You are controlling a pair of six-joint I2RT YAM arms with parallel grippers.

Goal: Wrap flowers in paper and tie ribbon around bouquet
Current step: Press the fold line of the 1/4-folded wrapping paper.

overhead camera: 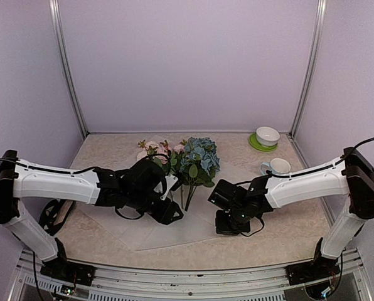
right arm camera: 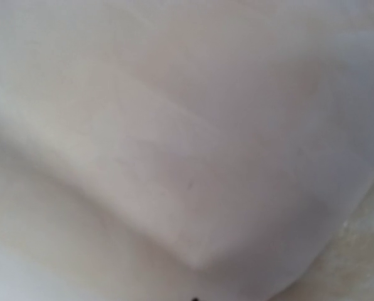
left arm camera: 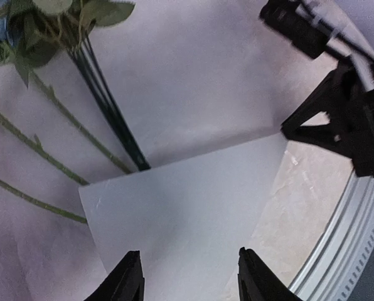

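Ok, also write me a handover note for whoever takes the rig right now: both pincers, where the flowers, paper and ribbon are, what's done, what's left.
Left pincer: open, above a folded-over flap of the paper.
Right pincer: shut, close down on the paper; whether it grips the sheet cannot be told.
Flowers: lying on the paper, stems reaching the flap's edge.
Ribbon: looped at the table's left edge.
Done: first fold begun.
Left: finish the wrap, then tie the ribbon.

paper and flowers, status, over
Left gripper open, folded paper flap below it. Right gripper shut, low on the paper, grip unclear. Flowers lie on it, unwrapped. Mug far right, clear.
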